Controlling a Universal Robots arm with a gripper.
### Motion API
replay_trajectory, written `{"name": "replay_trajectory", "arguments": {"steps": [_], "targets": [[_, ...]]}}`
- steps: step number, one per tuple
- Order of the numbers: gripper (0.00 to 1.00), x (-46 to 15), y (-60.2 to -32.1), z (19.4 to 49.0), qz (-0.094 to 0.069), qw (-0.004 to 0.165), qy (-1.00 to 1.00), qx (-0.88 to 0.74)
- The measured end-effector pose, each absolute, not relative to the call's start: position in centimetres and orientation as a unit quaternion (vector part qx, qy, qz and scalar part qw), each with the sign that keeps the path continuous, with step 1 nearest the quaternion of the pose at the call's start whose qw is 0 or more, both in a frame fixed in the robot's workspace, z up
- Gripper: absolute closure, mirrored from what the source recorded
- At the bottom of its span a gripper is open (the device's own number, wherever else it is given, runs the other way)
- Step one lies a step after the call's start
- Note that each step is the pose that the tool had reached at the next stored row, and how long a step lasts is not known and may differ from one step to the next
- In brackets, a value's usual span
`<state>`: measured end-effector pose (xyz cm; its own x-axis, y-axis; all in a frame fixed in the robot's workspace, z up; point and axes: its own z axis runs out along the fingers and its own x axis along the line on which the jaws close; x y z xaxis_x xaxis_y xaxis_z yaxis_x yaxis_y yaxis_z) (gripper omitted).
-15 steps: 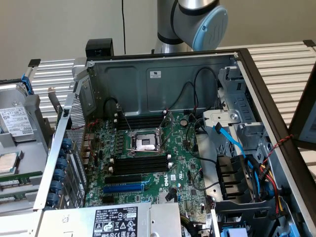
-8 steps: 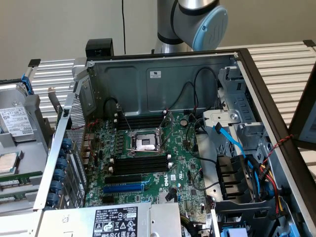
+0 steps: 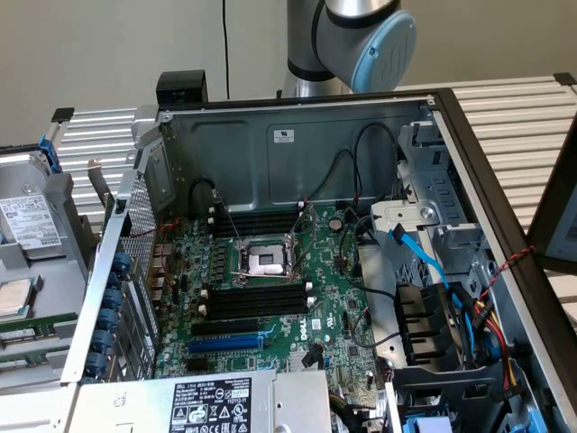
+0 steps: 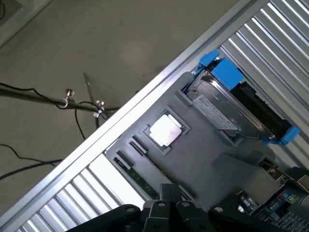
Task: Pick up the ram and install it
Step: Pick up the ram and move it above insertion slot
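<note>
The hand (image 4: 169,192) is clenched, its dark fingers pressed together with nothing between them. In the wrist view it hangs over a grey tray (image 4: 203,159) that sits on the slatted metal tabletop (image 4: 275,43).

The ram (image 4: 137,178) lies in that tray, not yet installed. It is a thin dark-green stick, and its long axis runs roughly at right angles to the tabletop's aluminium edge rail (image 4: 159,79). One end points toward the hand, whose tips overlap that end in the wrist view. The other end points away along the tray's edge. Whether it lies flat or on edge I cannot tell.

Beside it in the tray sit a square silver processor chip (image 4: 166,130) and, further along, a hard drive (image 4: 219,108) in a blue bracket (image 4: 227,75).

In the exterior view the tray (image 3: 63,203) stands at the exterior view's left of the open computer case (image 3: 297,135). The ram (image 3: 22,336) shows there as a green strip near the picture's edge, its length running roughly across the view.

Inside the case, the motherboard (image 3: 334,316) carries bare black memory slots (image 3: 257,300) and a blue expansion slot (image 3: 225,343). The arm (image 3: 361,41) rises behind the case.
</note>
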<state>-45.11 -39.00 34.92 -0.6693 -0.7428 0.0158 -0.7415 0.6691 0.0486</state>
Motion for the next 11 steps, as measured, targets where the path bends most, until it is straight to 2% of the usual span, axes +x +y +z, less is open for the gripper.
{"name": "replay_trajectory", "arguments": {"steps": [8,9,11], "targets": [[0.88,-45.1,-39.0,33.9,-0.018,0.018,-0.881,0.472],[0.82,-45.1,-39.0,33.8,-0.018,0.019,-0.877,0.480],[0.82,-45.1,-39.0,33.5,-0.017,0.019,-0.868,0.495]]}}
